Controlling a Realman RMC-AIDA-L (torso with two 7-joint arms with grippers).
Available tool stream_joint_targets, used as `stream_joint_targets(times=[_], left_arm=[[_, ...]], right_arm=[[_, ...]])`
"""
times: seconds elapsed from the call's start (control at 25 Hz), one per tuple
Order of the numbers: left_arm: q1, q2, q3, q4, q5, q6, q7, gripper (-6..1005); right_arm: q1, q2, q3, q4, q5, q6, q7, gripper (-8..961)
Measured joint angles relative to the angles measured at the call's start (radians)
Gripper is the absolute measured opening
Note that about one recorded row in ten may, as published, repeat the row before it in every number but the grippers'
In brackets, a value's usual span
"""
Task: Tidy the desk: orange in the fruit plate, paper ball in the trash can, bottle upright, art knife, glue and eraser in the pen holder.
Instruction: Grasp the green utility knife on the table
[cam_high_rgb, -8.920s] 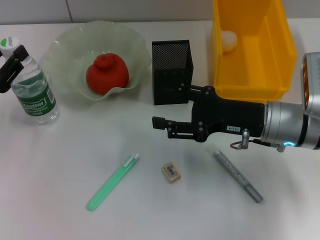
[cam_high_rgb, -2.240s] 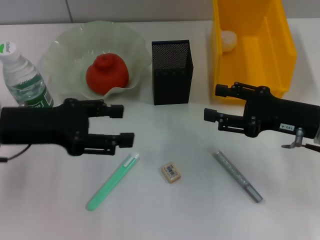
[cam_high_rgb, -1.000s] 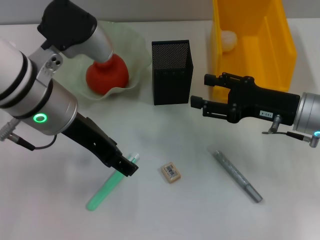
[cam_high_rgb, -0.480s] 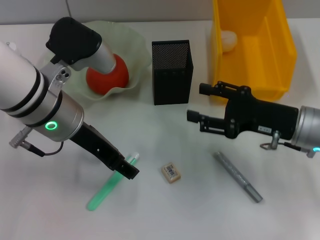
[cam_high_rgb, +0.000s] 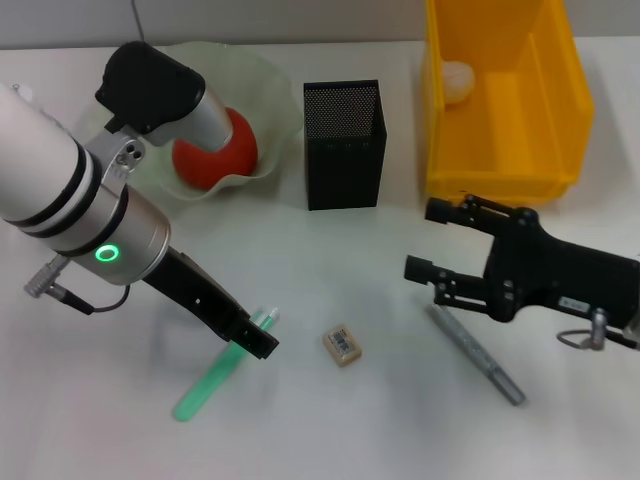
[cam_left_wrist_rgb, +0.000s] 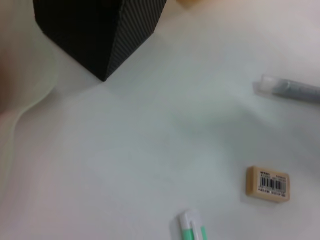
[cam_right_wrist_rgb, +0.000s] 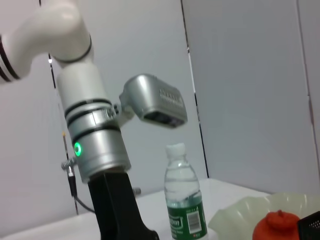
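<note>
The left gripper (cam_high_rgb: 258, 343) bears down on the white-capped end of the green knife (cam_high_rgb: 222, 367), its finger spread hidden, while the right gripper (cam_high_rgb: 430, 240) hovers open just above the grey glue (cam_high_rgb: 476, 352), both light, rigid, slim sticks, likely best pinched mid-shaft.

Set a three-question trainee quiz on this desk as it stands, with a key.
1. True or false: the orange lies in the fruit plate.
2. The paper ball is in: A the fruit plate; B the trash can; C the pen holder.
3. Which end effector is down at the white end of the green art knife?
Key: 1 true; 2 B; 3 the left end effector.
</note>
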Motion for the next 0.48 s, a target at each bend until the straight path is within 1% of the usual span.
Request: stream_joint_targets(times=[0.24,0.48], left_arm=[[-0.007,0.000,0.019,-0.001,0.000,-0.009,-0.003,798],[-0.024,-0.001,0.078,-0.003,0.015,-0.034,-0.021,794]], right_arm=[[-0.037,0.004,0.010,0.006,-0.001,-0.004,0.000,760],[-0.034,0.003,0.011,0.033,-0.001,0.006,-0.004,760]])
